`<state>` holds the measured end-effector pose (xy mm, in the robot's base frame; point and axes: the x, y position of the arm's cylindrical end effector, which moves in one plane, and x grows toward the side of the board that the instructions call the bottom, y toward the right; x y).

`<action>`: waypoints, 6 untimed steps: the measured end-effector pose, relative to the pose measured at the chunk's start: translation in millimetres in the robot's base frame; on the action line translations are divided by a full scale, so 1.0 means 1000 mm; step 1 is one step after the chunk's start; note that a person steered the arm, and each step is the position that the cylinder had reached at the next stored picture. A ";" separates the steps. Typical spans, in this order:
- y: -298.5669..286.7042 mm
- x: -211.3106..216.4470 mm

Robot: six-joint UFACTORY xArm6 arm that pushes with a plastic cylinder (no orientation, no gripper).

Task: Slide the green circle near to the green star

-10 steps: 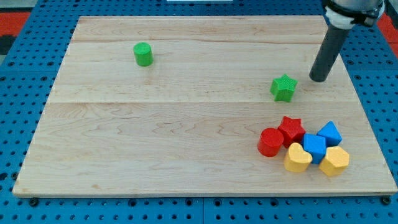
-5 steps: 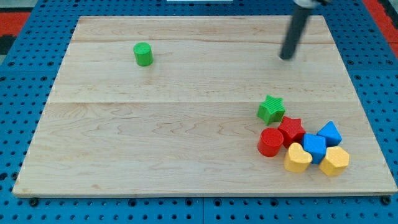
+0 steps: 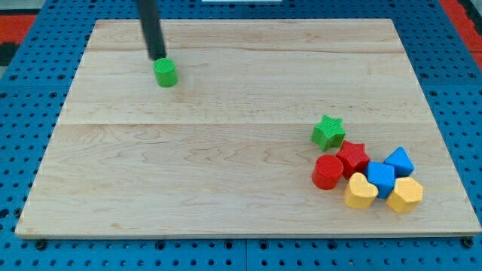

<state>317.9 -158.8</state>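
Starting push w/ my tip [image 3: 158, 57] touching green circle [image 3: 166, 73] top-left; next needs long drive toward green star [image 3: 328, 132], no jaws.

My tip [image 3: 157, 57] sits far back on the left side of the scene, at the lower end of a straight dark rod [image 3: 152, 28]. The rod comes down from the top edge of the view and leans slightly, its upper part a little further left than its lower end. Only the rod shows; the arm that carries it is cut off above the frame. The tip is at the far edge of the green circle [image 3: 166, 73], touching it or just short of it.
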 end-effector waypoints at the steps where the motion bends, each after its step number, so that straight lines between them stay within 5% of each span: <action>1: 0.027 0.069; 2: 0.145 0.081; 3: 0.074 0.042; 5: 0.035 -0.043; 6: 0.006 0.006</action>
<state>323.5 -153.1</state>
